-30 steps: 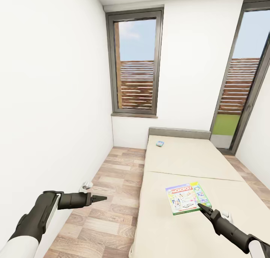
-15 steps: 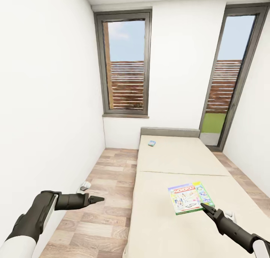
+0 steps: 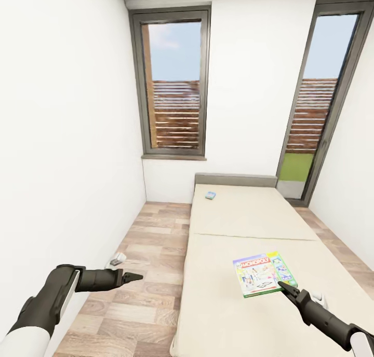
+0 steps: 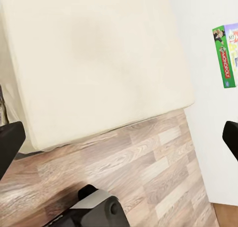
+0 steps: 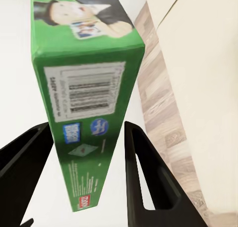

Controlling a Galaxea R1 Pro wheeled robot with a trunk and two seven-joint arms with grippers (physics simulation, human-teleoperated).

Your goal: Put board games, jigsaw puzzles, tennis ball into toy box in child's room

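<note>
The two dark fingers of the right gripper (image 5: 87, 172) are seen spread apart in the right wrist view, with the edge of the flat green printed Monopoly board game box (image 5: 84, 88) lying between them; the fingers meet it on both sides, so the box is judged clamped and held. In the head view the right gripper (image 3: 284, 287) is placed at the near edge of that box (image 3: 264, 273), which is held up in the air above the near section of the low beige two-part bed (image 3: 228, 294). A smaller blue flat box (image 3: 210, 195), taken to be the second board game, rests well apart near the grey headboard (image 3: 236, 180). The left gripper (image 3: 134, 277) is held empty over the wood-plank floor (image 3: 150, 253) beside the bed; from the head view its fingers look drawn to a point, but the left wrist view shows the dark tips (image 4: 10, 147) wide apart, so it is judged open. Of the two bed games only the smaller blue one is still to be picked up, and the state of the remaining toys cannot be told from these views. The task is judged to be at an early stage.
</note>
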